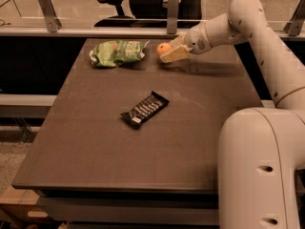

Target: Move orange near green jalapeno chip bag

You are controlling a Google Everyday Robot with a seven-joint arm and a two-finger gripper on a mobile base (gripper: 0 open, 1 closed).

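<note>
Camera view showed the end effector [167,53] over the far side of the table [95,156], its fingers closed on the orange [163,47], which poked out at their tips. The orange sat near the right end of the green chip bag [116,53], not touching it. A black candy bar [144,109] lay mid-table, well apart from both.

Single arm [267,51] extends from the white body [262,171] at the near right corner of the surface [95,142]; elbow bent high beyond the far right edge; forearm slopes down and leftward to the wrist [202,36]; tool [167,52] held over the far middle of the surface, pointing left; fingers [174,55] clamped on the orange [163,47].
</note>
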